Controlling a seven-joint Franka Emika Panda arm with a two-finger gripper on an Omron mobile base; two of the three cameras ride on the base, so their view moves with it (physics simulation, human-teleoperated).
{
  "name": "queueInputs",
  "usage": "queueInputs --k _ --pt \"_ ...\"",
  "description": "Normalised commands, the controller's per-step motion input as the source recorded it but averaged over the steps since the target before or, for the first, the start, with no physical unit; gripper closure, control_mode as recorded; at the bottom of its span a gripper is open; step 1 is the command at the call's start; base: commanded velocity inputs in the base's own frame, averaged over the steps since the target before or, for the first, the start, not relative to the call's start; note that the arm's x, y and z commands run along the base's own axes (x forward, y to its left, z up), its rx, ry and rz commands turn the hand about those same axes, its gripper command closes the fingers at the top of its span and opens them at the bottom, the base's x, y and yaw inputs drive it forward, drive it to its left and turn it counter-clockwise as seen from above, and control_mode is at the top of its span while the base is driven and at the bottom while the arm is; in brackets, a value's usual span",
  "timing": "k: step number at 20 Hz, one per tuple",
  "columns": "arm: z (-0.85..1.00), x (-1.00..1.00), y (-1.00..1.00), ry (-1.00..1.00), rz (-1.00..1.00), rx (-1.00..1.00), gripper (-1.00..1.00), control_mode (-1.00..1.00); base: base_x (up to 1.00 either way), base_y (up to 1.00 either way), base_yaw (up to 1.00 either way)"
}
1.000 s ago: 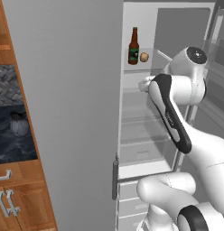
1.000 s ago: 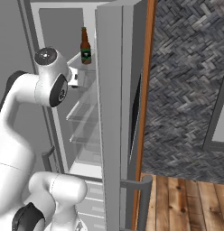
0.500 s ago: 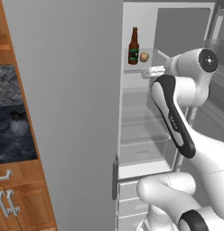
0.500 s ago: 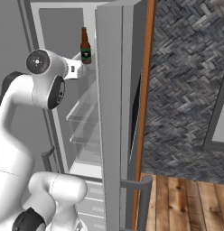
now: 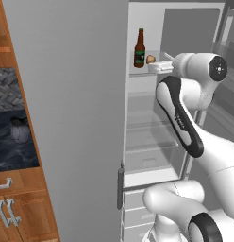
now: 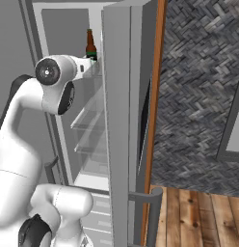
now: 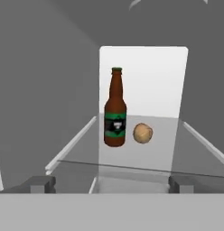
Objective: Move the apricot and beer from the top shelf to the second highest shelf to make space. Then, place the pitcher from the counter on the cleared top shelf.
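Up at the top shelf (image 7: 145,178)

My fingers (image 7: 41,184) are spread wide, empty; beer (image 7: 115,110) upright, apricot (image 7: 142,133) just beside it.

On the top shelf (image 7: 154,155) the beer (image 7: 115,110) stands upright with the apricot (image 7: 142,133) just beside it on its right in the hand view, apart, both behind the shelf's front edge.

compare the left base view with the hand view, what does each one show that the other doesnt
Left base view alone: the pitcher standing on the counter at far left, the fridge's lower glass shelves, and the arm reaching to the top shelf. Hand view alone: the open gripper, its tips spread wide just short of the shelf's front edge. Both: the beer upright on the top shelf with the apricot close beside it, not touching.
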Motion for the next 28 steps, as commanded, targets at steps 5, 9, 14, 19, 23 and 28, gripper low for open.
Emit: queueInputs --k 5,9,14,19,23,28 --pt "0.61 0.37 0.00 0.00 0.02 0.00 -1.00 -1.00 0.00 0.00 0.00" --pt "0.30 0.48 -0.04 0.09 0.00 0.00 -1.00 -1.00 0.00 0.00 0.00" --pt "0.01 0.40 -0.05 0.03 0.00 0.00 -1.00 -1.00 0.00 0.00 0.00" --pt "0.00 0.34 0.00 0.00 0.01 0.00 -1.00 -1.00 0.00 0.00 0.00" --pt "0.00 0.41 0.00 0.00 0.07 0.00 -1.00 -1.00 0.00 0.00 0.00" --pt "0.00 0.49 0.00 0.02 0.13 0.00 -1.00 -1.00 0.00 0.00 0.00"
